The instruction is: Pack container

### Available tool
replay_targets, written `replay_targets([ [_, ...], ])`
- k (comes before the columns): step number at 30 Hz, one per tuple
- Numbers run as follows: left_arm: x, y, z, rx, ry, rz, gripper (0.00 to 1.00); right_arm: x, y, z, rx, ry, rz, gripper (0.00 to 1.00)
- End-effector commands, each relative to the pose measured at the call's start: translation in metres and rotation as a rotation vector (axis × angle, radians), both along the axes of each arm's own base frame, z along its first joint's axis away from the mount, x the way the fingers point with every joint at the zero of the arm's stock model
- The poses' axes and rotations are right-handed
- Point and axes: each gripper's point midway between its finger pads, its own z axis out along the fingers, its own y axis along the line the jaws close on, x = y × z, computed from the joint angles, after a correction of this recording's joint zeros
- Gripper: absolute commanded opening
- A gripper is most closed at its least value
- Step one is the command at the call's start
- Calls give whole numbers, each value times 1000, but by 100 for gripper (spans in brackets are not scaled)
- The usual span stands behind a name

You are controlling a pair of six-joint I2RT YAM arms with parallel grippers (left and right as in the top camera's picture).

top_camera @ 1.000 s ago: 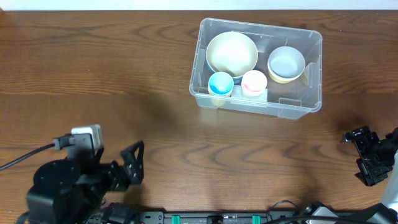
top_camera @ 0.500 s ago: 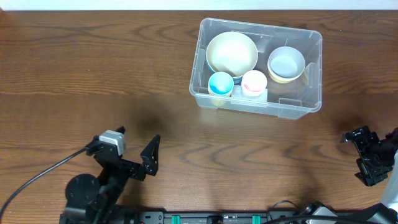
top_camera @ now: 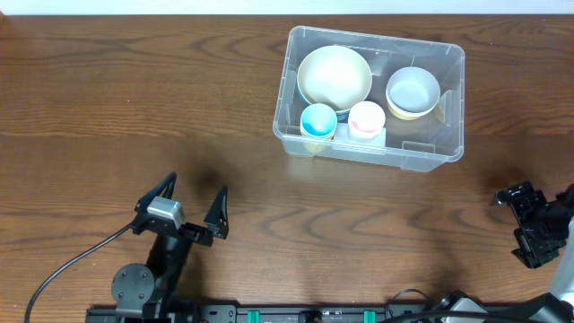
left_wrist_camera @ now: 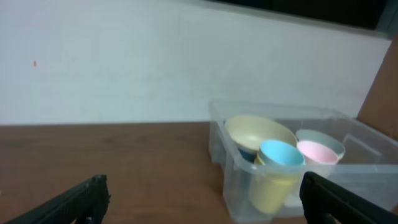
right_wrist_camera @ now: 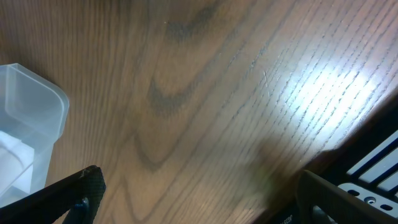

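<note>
Both released and empty, the left end effector [top_camera: 196, 186] and right end effector [top_camera: 514, 225] sit well apart from the container [top_camera: 423, 158].

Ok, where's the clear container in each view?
Overhead: container upper right of centre.
Left wrist: container lower right, cut by the right edge.
Right wrist: only a container corner, at the left edge.
Shared landmark: blue cup inside, seen overhead and from left wrist; wooden table in all three.

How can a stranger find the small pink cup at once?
On the table stands a clear container. Along its wall nearest the arms, two small cups stand side by side. The pink cup is the right one; the blue cup stands left.
</note>
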Motion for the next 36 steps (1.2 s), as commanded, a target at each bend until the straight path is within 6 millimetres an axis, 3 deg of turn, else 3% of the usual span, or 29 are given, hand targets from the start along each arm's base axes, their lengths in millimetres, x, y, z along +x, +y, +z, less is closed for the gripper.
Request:
replay_targets([
  [1,2,-2,-3,11,-36,-10,98,0,-1,3,-2,-11,-22,99],
  [14,12,3,-56,64,63,17,98,0,-1,3,-2,-11,-22,99],
  [17,11,3,-82,104,157,13,98,0,-1,3,-2,-11,-22,99],
  [36,10,2,-83,102,163,5,98,0,-1,3,-2,-11,-22,99],
])
